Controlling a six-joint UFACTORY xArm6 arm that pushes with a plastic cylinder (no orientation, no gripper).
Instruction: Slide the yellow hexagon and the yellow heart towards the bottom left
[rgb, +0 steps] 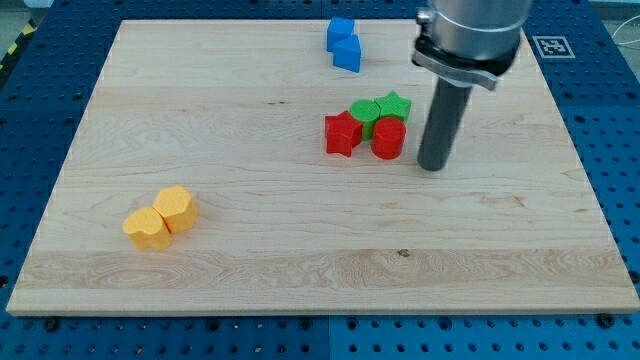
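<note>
**A:** End effector first: where does it stand?

**B:** It is a plain dark rod with no jaws, so it holds nothing and has no width to give. My tip (432, 166) rests on the worktop (300, 270) in the upper right part of the view, just to the right of the red cylinder (388, 138), with a narrow gap between them as far as I can tell.

**A:** What surrounds that cylinder?

**B:** A tight cluster. The red star (342, 133) sits to its left, the green star (395, 105) just above it, and another green block (365, 112), shape unclear, between the two stars.

**A:** And the task's pieces?

**B:** Well apart from my tip, toward the view's lower left. The yellow hexagon (177, 208) and the yellow heart (147, 228) touch each other, the heart lying below and left of the hexagon.

**A:** Anything else?

**B:** Two blue blocks near the view's top edge, one blue block (340, 31) touching the second blue block (348, 53) beneath it; their shapes I cannot make out.
</note>
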